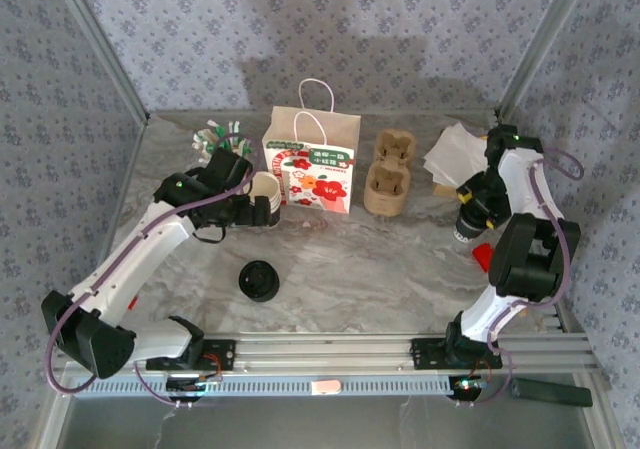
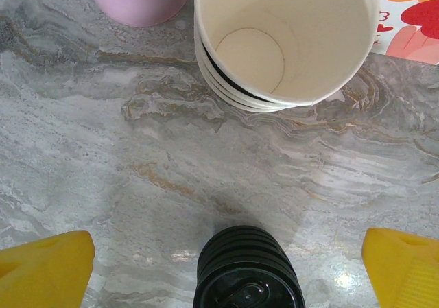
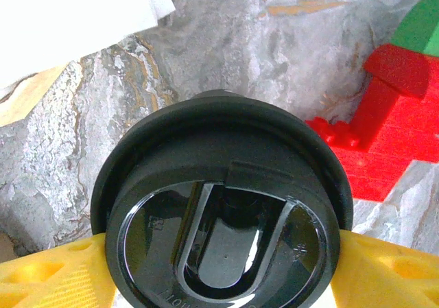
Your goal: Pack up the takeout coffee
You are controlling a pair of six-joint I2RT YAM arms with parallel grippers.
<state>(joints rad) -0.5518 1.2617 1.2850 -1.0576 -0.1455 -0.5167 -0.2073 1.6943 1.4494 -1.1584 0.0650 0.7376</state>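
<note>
Right wrist view: your right gripper (image 3: pixel 223 270) straddles the takeout coffee (image 3: pixel 219 184), far right of the paper bag (image 1: pixel 312 159), ready for carrying (squeezing or not, I cannot tell); left gripper (image 2: pixel 223 260) hangs open

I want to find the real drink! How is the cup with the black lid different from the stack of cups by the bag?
The takeout coffee is shut under a black lid; the stack of cups has no lid and the top one looks empty. The coffee is one cup; the stack is several nested together. Both have round tops.
</note>
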